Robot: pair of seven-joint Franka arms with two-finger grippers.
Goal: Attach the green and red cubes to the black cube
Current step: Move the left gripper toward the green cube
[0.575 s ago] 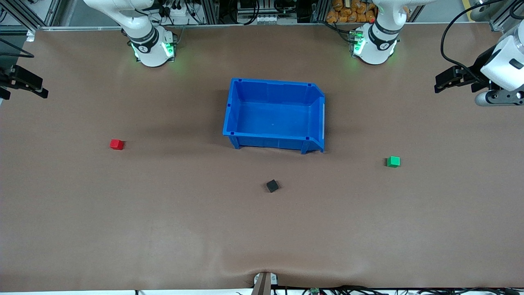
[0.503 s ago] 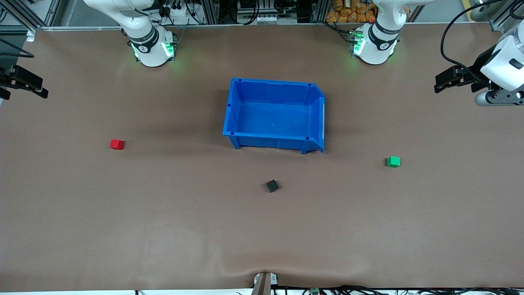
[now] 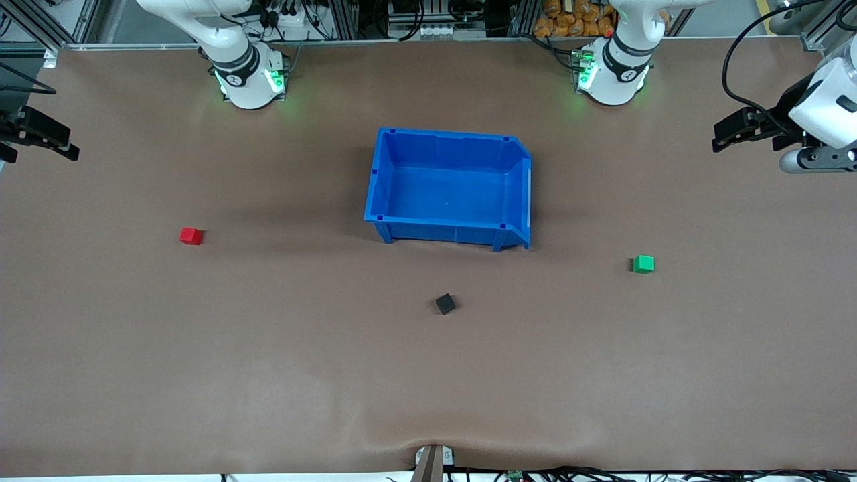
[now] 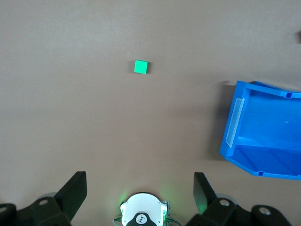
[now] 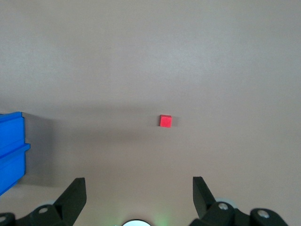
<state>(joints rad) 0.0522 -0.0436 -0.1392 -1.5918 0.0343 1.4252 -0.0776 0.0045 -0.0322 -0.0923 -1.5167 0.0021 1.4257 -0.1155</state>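
Evidently nothing is grasped yet: left pincer [image 4: 138, 200] and right pincer [image 5: 138, 195] hang wide and empty, and both stay high above the table, with the green cube [image 3: 643, 264], red cube [image 3: 191, 235] and black cube [image 3: 445, 304] unmoved.

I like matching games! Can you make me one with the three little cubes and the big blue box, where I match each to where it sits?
Things:
1. red cube
2. green cube
3. black cube
4. blue bin

Places:
A. middle of the table, between the two arm bases
B. toward the left arm's end of the table
C. just nearer the front camera than the bin
D. toward the right arm's end of the table

Pairs: 1-D, 2-B, 3-C, 4-A
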